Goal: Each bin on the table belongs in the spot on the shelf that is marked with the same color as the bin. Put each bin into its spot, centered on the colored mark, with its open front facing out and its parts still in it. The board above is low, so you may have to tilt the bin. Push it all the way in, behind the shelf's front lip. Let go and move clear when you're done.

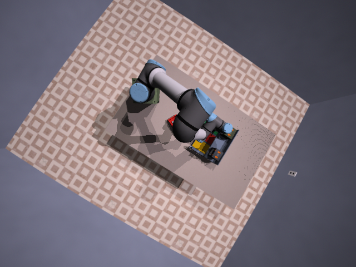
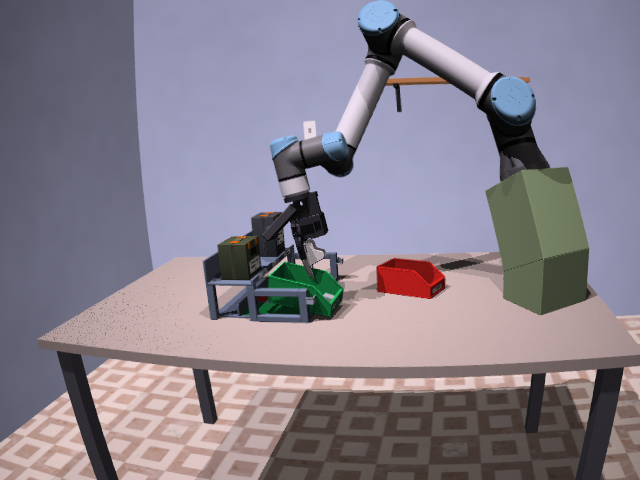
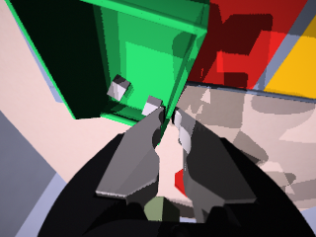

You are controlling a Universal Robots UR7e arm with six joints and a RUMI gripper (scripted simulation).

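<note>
Shelf (image 2: pixel 210 283) on table (image 2: pixel 361 335); green bin (image 2: pixel 305 289) tilted, partly inside shelf's lower level, open front facing outward toward red bin (image 2: pixel 410 277); gripper (image 3: pixel 168 118) nearly shut, pinching green bin's thin side wall; two small grey parts (image 3: pixel 118 89) inside.

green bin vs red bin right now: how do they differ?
The green bin sits tilted, partly inside the shelf frame; the red bin rests flat on the table, away from the shelf. The gripper has its jaws shut on the green bin's side wall; nothing touches the red bin. Two small grey parts show inside the green bin; the red bin's contents cannot be seen. Both share the same open-fronted shape.
</note>
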